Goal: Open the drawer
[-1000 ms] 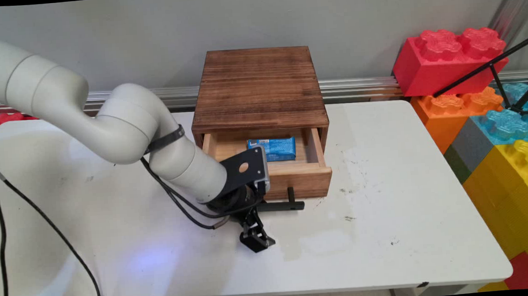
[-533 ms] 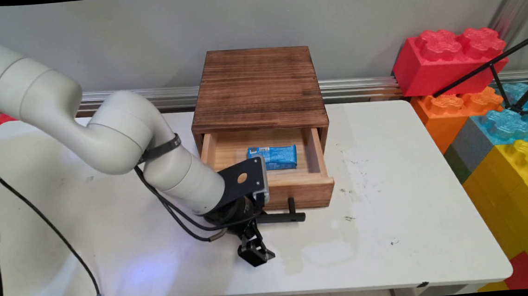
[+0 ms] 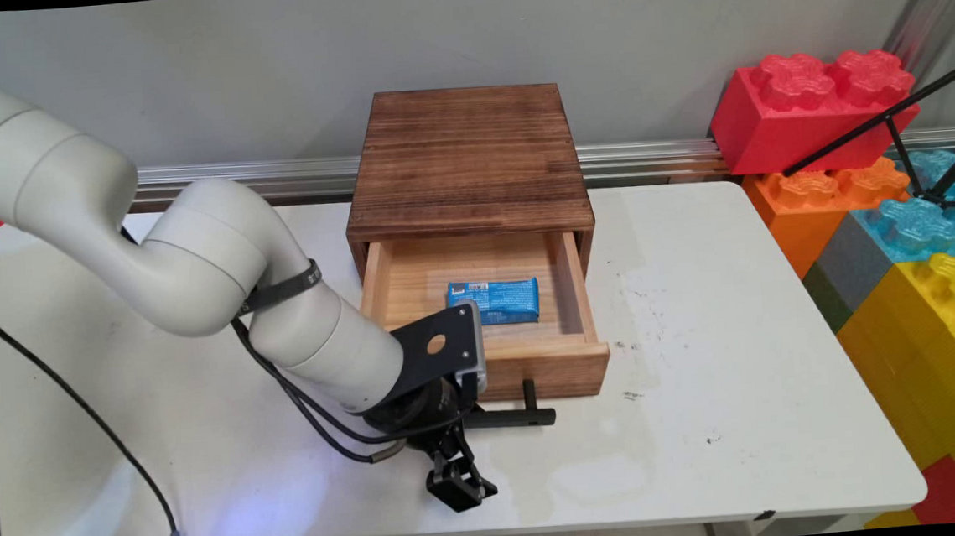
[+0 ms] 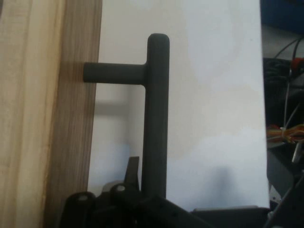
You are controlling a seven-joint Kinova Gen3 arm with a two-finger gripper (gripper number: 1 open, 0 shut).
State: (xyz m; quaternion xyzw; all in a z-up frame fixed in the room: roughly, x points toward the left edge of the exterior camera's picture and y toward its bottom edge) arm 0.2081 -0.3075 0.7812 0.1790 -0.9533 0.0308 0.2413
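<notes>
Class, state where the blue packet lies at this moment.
In the main view, the blue packet lies flat inside the open drawer of the wooden box, mid-table, just behind the gripper.

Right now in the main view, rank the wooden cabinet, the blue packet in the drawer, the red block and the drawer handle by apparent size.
1. Wooden cabinet, largest.
2. Red block; it sits farther back, so its true size is unsure.
3. Blue packet and black handle: similar length, and the handle is partly hidden by the tool, so no ranking.

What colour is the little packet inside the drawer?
Blue, with a small white patch at one end. The packet shows best in the main view, lying in the open drawer.
</notes>
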